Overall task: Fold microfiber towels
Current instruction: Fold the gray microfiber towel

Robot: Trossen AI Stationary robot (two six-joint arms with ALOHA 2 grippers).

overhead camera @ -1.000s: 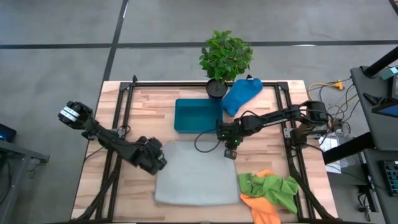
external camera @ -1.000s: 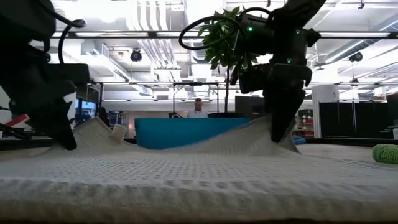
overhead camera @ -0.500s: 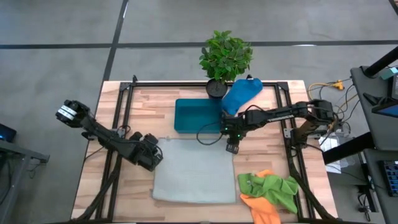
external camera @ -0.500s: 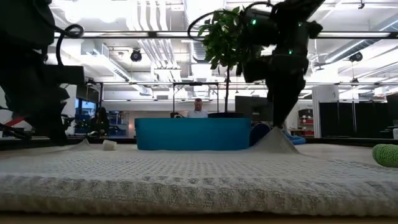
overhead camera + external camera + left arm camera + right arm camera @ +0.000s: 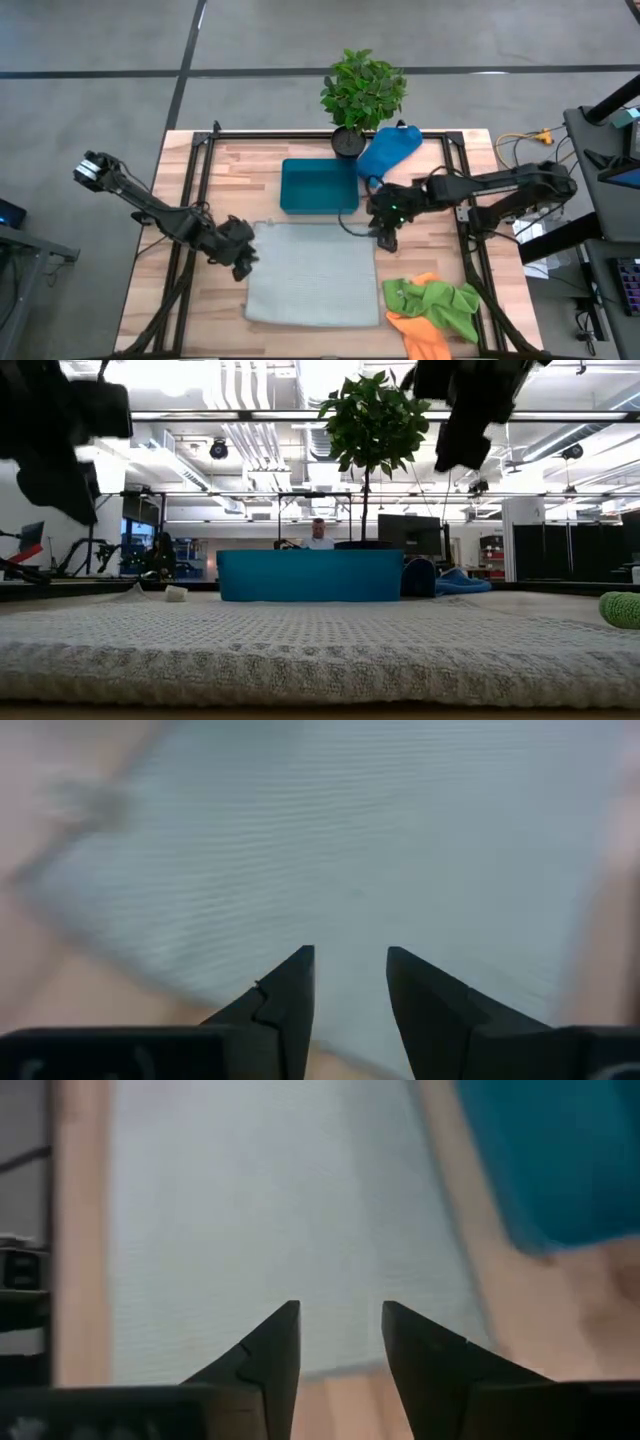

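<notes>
The grey-white towel [image 5: 312, 272] lies spread flat on the wooden table, filling the foreground of the low view [image 5: 320, 650]. My left gripper [image 5: 243, 262] hovers open by the towel's far left corner, above the cloth [image 5: 350, 970]. My right gripper [image 5: 386, 238] hovers open by the far right corner [image 5: 340, 1330]. Both are raised clear of the towel in the low view, the left [image 5: 60, 450] and the right [image 5: 470, 410]. A blue towel [image 5: 388, 152] lies bunched at the far edge. The green towel [image 5: 435, 300] and orange towel [image 5: 418, 335] lie crumpled at the near right.
A rigid blue tray [image 5: 320, 186] stands just beyond the towel's far edge. A potted plant [image 5: 363, 90] stands at the far edge beside the blue towel. Bare wood shows left of the grey-white towel. A person sits in the room far behind the table.
Both grippers have opened and let go of the grey-white towel's far corners, then risen clear of it. The right one has risen further than the left. The raised far corners have dropped and the towel now lies flat.
</notes>
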